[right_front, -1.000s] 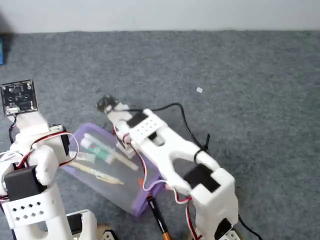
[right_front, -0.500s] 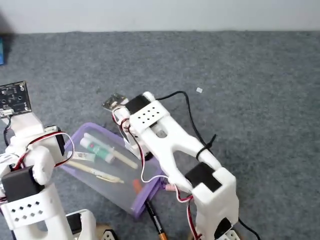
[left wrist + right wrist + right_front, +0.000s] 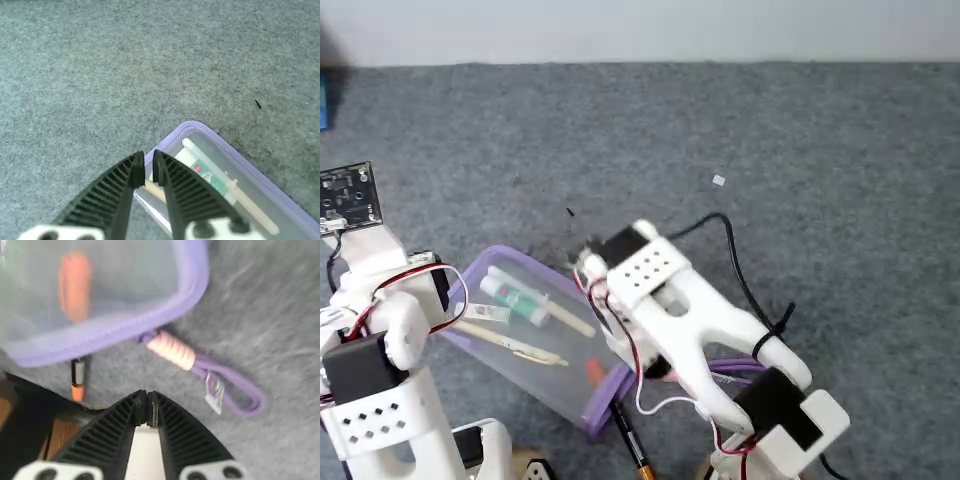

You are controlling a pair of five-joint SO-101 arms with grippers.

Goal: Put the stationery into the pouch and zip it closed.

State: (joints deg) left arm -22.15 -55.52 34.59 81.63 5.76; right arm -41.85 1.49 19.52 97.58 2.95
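- Where the grey carpet (image 3: 820, 150) covers the table, both arms stand along its near edge, with the pouch lying between them.
- The right arm (image 3: 690, 310) leans over the pouch's near corner. The right gripper (image 3: 147, 399) has its fingers pressed together on nothing, above bare carpet just beside the pull strap.
- The left arm (image 3: 380, 350) stands at the pouch's other end. The left gripper (image 3: 147, 161) has its jaws drawn in to a thin slit, tips over the pouch's corner rim; whether they pinch that rim cannot be told.
- The pouch (image 3: 555, 375), clear with a purple border, lies flat and slantwise on the carpet.
- Inside it are a long white stick (image 3: 560, 315), a cream pen (image 3: 515, 345) and a white tube with a green label (image 3: 515, 297).
- A black pen with an orange end (image 3: 632, 440) pokes out from under the pouch's near corner, on the carpet.
- The purple pull strap (image 3: 235, 385) trails from that corner through a pink bead (image 3: 170, 350).
- A small white scrap (image 3: 719, 181) lies well apart on the far carpet.
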